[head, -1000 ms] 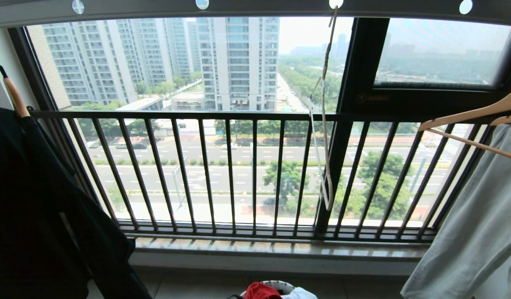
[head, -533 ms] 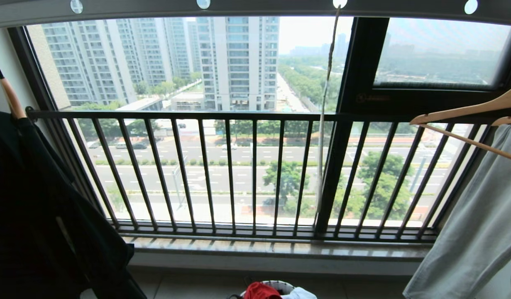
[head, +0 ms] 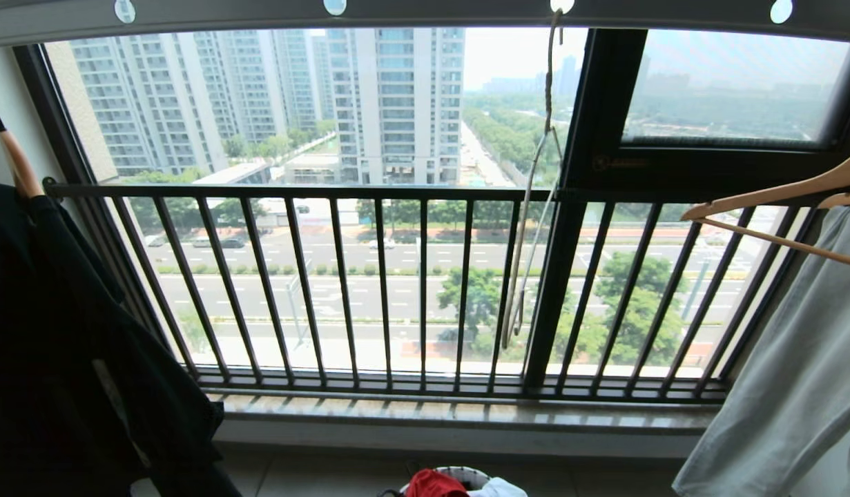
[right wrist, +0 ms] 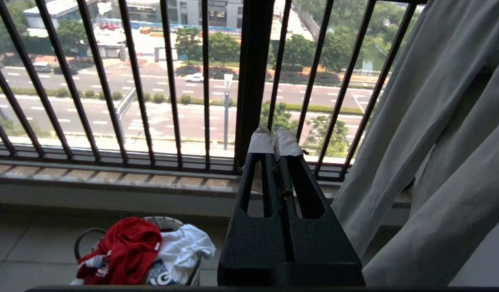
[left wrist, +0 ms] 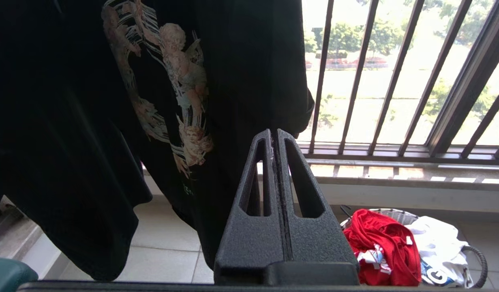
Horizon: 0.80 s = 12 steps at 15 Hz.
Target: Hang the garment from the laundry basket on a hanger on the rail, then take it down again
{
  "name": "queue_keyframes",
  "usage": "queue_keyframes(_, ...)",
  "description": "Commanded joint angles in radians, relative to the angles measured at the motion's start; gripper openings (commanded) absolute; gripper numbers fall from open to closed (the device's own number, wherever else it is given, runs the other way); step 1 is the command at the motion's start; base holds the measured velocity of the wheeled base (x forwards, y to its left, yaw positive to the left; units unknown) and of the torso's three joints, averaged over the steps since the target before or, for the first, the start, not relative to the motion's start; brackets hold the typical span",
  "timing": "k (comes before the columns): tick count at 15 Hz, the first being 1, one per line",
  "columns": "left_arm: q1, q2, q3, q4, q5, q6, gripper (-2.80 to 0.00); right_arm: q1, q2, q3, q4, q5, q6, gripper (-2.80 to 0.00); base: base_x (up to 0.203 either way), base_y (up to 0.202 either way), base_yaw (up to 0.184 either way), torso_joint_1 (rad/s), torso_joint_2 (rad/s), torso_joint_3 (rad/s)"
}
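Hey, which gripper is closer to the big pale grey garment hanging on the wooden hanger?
Right. The right gripper, shut and empty, sits beside the pale grey garment. The left gripper, shut, is by the black printed shirt on the opposite side.

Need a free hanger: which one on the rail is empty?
The thin wire hanger hanging from the rail mid-window; the nearer wooden hanger at the right is empty too.

One legible character: a white "G" on the dark-blue print of the white shirt (right wrist: 180, 251), beside the red garment (right wrist: 125, 251).
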Motion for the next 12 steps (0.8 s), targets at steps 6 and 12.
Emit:
queue_keyframes(6,0.0,0.0,0.011,0.001,0.002,-0.011,-2.8,-0.005,-0.077,0.403,-0.354,0.111,-0.083,-2.8,0.0,0.0,0.0,0.0,0.0,0.0)
queue_keyframes(12,0.0,0.0,0.011,0.0,0.01,-0.112,-2.8,-0.004,-0.076,0.401,-0.312,0.086,0.026,-2.8,0.0,0.0,0.0,0.0,0.0,0.0)
